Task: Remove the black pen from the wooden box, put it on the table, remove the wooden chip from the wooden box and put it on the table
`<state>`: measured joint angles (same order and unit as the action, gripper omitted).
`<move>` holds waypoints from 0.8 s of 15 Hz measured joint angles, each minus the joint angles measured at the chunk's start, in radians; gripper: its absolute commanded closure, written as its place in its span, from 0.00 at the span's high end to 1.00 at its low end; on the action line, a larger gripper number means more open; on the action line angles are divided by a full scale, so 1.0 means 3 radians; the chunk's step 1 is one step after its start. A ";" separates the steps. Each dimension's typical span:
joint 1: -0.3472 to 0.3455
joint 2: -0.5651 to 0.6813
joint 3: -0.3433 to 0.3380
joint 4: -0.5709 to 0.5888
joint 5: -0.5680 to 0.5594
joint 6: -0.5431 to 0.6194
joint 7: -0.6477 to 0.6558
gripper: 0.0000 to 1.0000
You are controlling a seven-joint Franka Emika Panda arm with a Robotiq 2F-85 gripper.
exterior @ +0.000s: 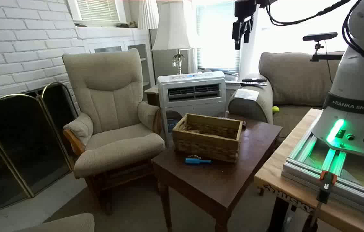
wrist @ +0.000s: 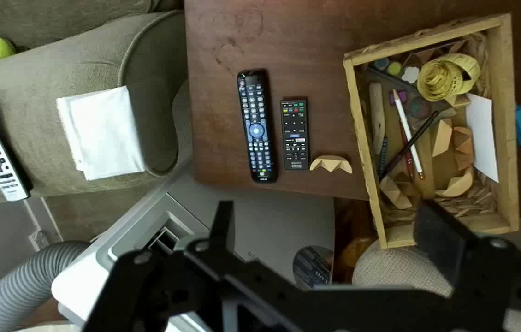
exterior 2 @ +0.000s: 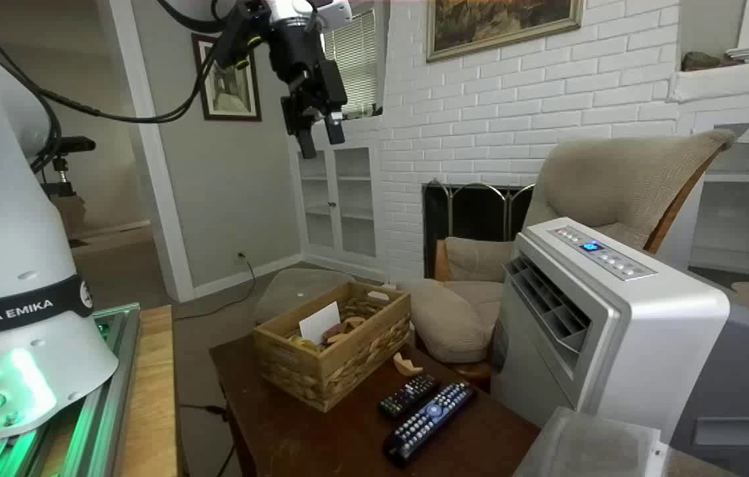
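Note:
The light tan wooden box [wrist: 511, 138] stands on the dark reddish-brown table [wrist: 223, 143] in all views. Inside it, in the wrist view, the black pen [wrist: 423, 129] lies slantwise across a white pencil. Several pale wooden pieces [wrist: 442, 138] also lie in the box; which one is the wooden chip I cannot tell. One similar wooden piece [wrist: 331, 163] rests on the table beside the box. My gripper [wrist: 324, 205] is open with nothing between its fingers. In both exterior views the gripper [exterior: 242, 45] hangs high above the table, well clear of the box [exterior 2: 361, 361].
Two black remotes [wrist: 257, 127] lie on the table near the box. A blue item [exterior: 197, 161] sits against the box's opposite side. The box also holds a yellow tape measure [wrist: 445, 76] and a white card [wrist: 482, 133]. A white air conditioner [exterior 2: 620, 318] and an armchair [exterior: 114, 106] adjoin the table.

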<state>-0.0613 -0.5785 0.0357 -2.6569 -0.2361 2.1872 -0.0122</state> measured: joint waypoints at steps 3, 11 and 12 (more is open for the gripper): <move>0.0000 0.0000 0.0000 0.0000 0.0000 0.0000 0.0000 1.00; 0.0363 -0.0015 -0.0101 -0.0170 0.0102 0.0217 -0.0473 1.00; 0.0455 -0.0018 -0.0108 -0.0256 0.0131 0.0322 -0.0555 1.00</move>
<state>0.0752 -0.5840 0.0033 -2.7338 -0.1967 2.2838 -0.1788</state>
